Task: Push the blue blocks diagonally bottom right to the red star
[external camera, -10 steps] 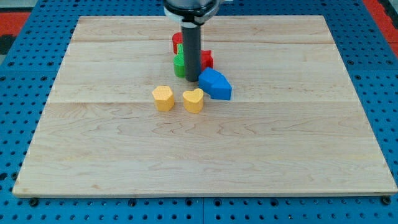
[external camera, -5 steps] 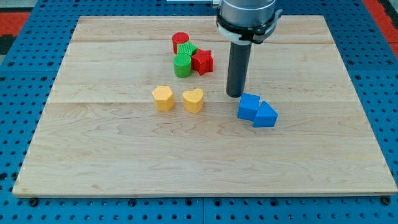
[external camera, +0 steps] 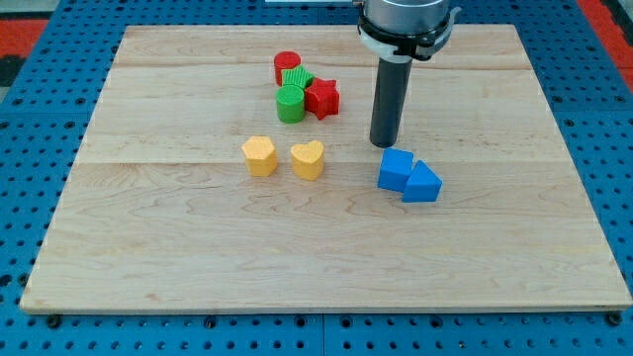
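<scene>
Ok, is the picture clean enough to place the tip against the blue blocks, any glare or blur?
Camera view: even light, no glare on the board; shadows soft and short. My tip and both blue blocks are sharp; the tip sits just above them toward the view's top, apparently apart.

I count eight small coloured blocks on the pale wooden board [external camera: 178, 247].

Blue: two, a blue cube-like block [external camera: 396, 169] and a blue wedge-shaped block [external camera: 422, 184].

Red: two, a red star-shaped block [external camera: 322, 97] and a red cylinder block [external camera: 286, 65].

Green: two, a green cylinder block [external camera: 290, 103] and a green star-shaped block [external camera: 300, 78], partly hidden among its neighbours.

Yellow: two, a yellow heart-shaped block [external camera: 308, 159] and a yellow hexagonal block [external camera: 259, 155].

Pushing tools: one dark straight rod, with my tip [external camera: 384, 145] as its single lower end.
</scene>
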### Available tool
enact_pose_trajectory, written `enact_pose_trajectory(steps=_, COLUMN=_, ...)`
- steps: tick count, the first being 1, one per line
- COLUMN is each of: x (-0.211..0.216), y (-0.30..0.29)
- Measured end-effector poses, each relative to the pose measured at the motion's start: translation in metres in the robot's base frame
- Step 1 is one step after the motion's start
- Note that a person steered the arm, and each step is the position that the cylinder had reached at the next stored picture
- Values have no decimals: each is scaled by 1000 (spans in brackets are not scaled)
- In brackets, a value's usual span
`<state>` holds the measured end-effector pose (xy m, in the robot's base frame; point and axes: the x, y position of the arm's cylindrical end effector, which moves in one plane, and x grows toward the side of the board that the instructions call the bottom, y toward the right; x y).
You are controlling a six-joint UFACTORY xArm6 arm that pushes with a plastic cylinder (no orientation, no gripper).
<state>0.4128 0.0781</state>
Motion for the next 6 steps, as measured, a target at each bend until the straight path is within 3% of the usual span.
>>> enact_pose_trajectory(steps=6, x=2, y=27)
